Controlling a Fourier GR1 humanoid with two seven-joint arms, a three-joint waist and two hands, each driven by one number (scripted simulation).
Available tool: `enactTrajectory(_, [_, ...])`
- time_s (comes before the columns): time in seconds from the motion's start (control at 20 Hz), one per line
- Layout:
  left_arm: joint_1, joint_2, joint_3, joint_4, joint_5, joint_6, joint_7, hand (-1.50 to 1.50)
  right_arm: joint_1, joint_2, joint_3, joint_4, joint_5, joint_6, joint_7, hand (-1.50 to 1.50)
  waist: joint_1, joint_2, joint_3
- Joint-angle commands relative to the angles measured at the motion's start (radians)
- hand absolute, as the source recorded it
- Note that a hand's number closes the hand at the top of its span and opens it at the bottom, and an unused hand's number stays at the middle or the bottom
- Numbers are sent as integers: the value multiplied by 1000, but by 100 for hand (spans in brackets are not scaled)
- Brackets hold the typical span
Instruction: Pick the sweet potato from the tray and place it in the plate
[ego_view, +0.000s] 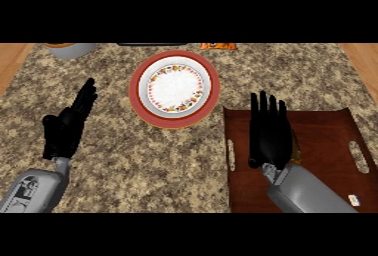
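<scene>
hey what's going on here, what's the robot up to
The robot's right hand is over the brown tray at the right, fingers straight, not closed on anything. An orange-brown sliver beside it is probably the sweet potato, mostly hidden. The red-rimmed plate holds nothing yet. The left hand rests open at the left.

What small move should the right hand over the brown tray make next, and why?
Probably lower the right hand and curl its fingers round what lies under it. Its fingers are straight over the tray, holding nothing, and only an orange-brown sliver, likely the sweet potato, shows beside it. The plate stands off to the left.
</scene>
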Motion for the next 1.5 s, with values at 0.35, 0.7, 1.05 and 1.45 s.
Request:
enactTrajectory(0.35, [-49,-55,-1,24,-41,7,28,0,13,33,-130,-66,-38,314,136,-150,8,7,3])
enactTrajectory(0.7, [-51,-59,19,21,-47,-12,36,0,30,46,-183,50,-18,357,73,-150,14,9,3])
enactTrajectory(1.05, [-2,-54,47,4,-43,-58,-7,0,69,96,-247,176,46,290,29,-150,23,9,4])
enactTrajectory(1.45, [-67,-117,60,37,-111,-47,41,0,55,91,-357,254,75,318,-89,-150,17,10,4])
